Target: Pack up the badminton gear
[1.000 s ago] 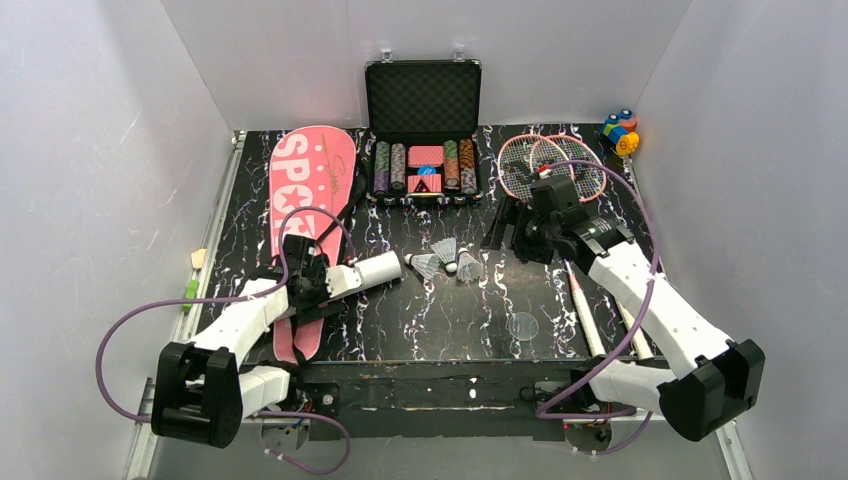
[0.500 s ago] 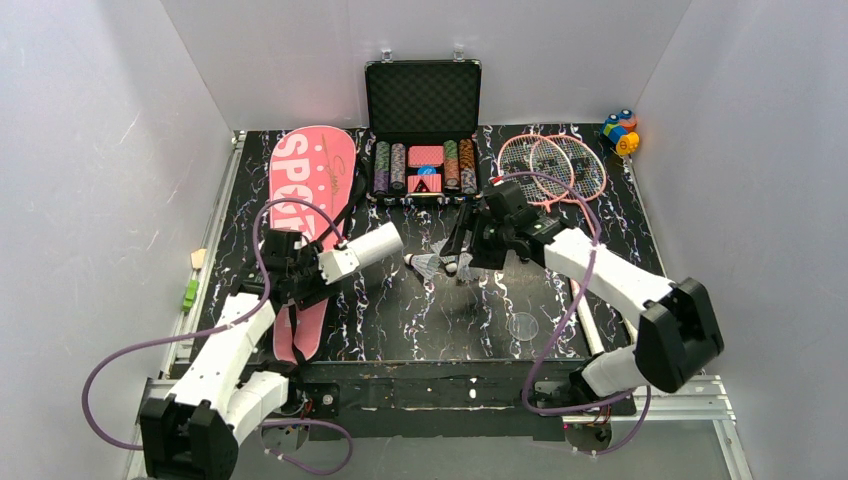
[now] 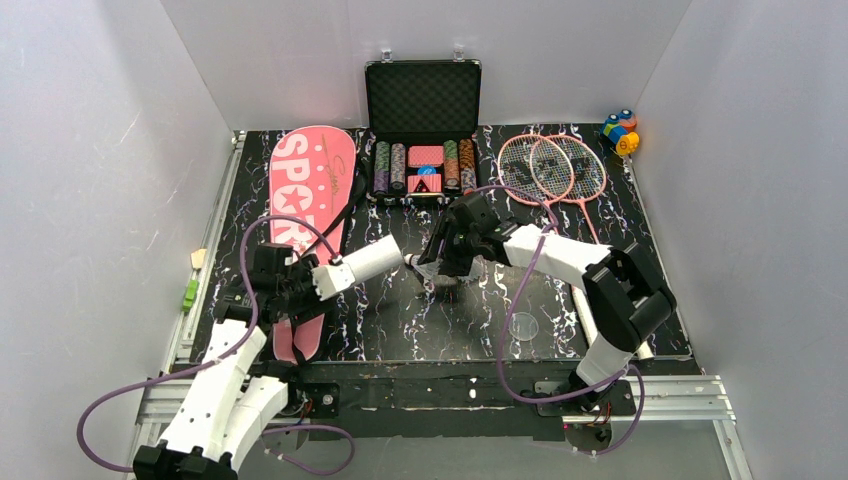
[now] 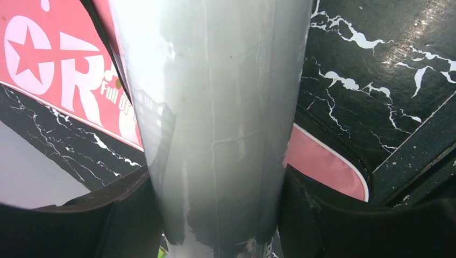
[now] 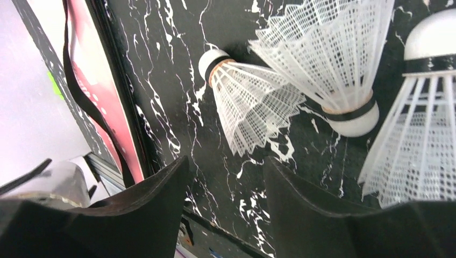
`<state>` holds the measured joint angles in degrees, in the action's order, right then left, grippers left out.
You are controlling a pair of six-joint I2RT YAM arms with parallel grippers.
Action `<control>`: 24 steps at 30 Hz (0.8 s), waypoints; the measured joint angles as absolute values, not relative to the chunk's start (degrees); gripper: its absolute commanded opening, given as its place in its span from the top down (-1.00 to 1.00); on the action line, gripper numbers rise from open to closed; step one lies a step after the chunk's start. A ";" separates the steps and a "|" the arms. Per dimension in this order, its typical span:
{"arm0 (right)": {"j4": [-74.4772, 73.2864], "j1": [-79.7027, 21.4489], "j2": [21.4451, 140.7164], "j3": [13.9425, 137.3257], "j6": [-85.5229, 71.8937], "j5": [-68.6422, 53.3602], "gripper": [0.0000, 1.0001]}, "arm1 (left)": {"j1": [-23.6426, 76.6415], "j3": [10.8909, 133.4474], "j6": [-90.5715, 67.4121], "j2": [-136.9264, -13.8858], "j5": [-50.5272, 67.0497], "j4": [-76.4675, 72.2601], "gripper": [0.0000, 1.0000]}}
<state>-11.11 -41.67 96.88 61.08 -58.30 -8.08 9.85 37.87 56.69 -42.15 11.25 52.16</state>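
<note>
A: Tube [image 3: 362, 262]?
B: Left gripper [image 4: 215, 226] clamped round it, by the cover [image 3: 310, 170]. Probably stiff, slick.
A: Shuttlecocks [image 5: 253, 105]?
B: Mid-table, under the right gripper [image 5: 226, 199], fingers apart, empty. Likely light, crushable; pinch the cork.

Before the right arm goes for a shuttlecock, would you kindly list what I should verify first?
1. Left gripper shut on the tube: ok.
2. Right gripper open and empty: ok.
3. Nearest shuttlecock between the right fingers: not ok, it lies beyond the tips.
4. It lies clear of the second shuttlecock: cannot tell, their skirts overlap in the wrist view.
5. Tube mouth open toward the shuttlecocks: cannot tell.
</note>
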 measured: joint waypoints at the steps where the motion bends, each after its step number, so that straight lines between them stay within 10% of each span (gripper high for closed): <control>1: -10.46 -41.71 97.34 61.08 -58.65 -8.03 -0.13 | 9.85 37.87 56.80 -41.87 11.25 52.42 -0.22; 16: -5.69 -41.82 102.10 63.02 -59.48 -5.04 0.92 | 9.85 37.87 62.43 -32.58 17.43 58.70 -0.11; 24: -11.11 -41.80 87.81 62.78 -52.03 -4.21 0.97 | 9.85 38.85 65.65 -35.97 23.99 59.57 -0.06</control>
